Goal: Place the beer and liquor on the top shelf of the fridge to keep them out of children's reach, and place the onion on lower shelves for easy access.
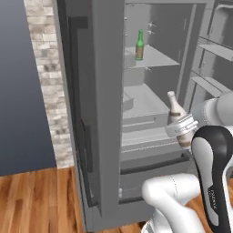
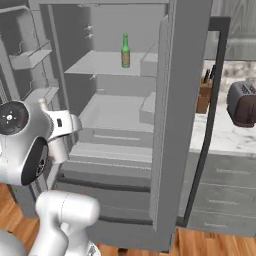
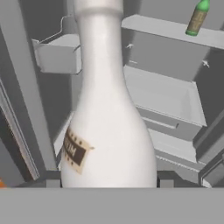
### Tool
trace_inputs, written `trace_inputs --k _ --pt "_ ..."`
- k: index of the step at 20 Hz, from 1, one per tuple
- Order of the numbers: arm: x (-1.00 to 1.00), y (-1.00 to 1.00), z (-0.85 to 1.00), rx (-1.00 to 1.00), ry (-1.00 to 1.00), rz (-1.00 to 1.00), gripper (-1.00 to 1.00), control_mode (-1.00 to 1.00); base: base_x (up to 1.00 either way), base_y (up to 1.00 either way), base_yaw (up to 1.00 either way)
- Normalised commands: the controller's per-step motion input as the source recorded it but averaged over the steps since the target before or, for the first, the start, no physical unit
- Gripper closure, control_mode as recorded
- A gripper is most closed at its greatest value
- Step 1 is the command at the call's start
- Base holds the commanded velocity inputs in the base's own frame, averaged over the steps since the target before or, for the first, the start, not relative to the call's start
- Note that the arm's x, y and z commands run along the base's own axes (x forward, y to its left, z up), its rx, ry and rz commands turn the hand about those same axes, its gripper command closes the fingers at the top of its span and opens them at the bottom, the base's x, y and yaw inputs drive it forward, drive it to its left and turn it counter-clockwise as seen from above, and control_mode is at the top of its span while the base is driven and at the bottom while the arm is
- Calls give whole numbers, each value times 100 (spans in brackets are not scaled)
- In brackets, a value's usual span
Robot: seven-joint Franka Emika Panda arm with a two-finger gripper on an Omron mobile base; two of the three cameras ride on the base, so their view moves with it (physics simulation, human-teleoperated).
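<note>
Holding the liquor at center right, the gripper is clamping its body; lifting carelessly is risking hitting the beer on the top shelf.

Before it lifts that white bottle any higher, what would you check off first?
1. Fridge doors open: ok.
2. Liquor held by the fingers at mid-body: ok.
3. Liquor upright: ok, slight lean.
4. Top shelf has free room beside the beer: ok.
5. Liquor already at top shelf height: not ok, it sits lower.
6. Onion's whereabouts: cannot tell.
</note>
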Motion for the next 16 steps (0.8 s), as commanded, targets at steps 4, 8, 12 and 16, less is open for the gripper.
trace_inputs --k 4,8,12,16 --pt "0 0 0 0 0 0 100 100 44 -23 -6" --pt "0 0 0 0 0 0 100 100 44 -34 0" --pt "0 0 0 0 0 0 100 100 43 -19 0" --pt "0 0 0 0 0 0 100 100 55 1 0"
